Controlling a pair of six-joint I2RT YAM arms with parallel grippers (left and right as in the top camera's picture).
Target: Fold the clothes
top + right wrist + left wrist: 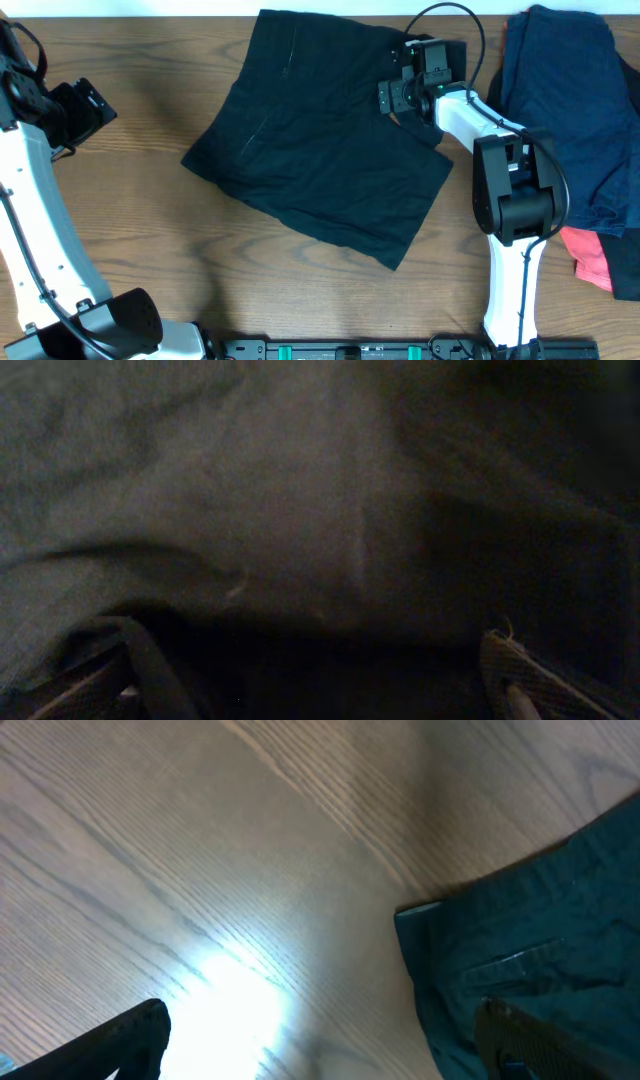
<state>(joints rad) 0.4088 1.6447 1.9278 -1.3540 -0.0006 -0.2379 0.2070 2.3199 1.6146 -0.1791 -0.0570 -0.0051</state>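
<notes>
The black shorts (320, 150) lie spread flat on the wooden table, centre and far side, with one corner also showing in the left wrist view (530, 940). My right gripper (395, 100) is low over the shorts' right part. In the right wrist view its fingers (310, 660) stand wide apart and open, and dark fabric (280, 510) fills the frame. Nothing is pinched between them. My left gripper (92, 108) is at the far left over bare wood, open and empty (320, 1030), well left of the shorts.
A pile of navy-blue garments (570, 100) lies at the right edge of the table. A coral-pink garment (590, 255) pokes out below it. The table's far edge meets a white wall just behind the shorts.
</notes>
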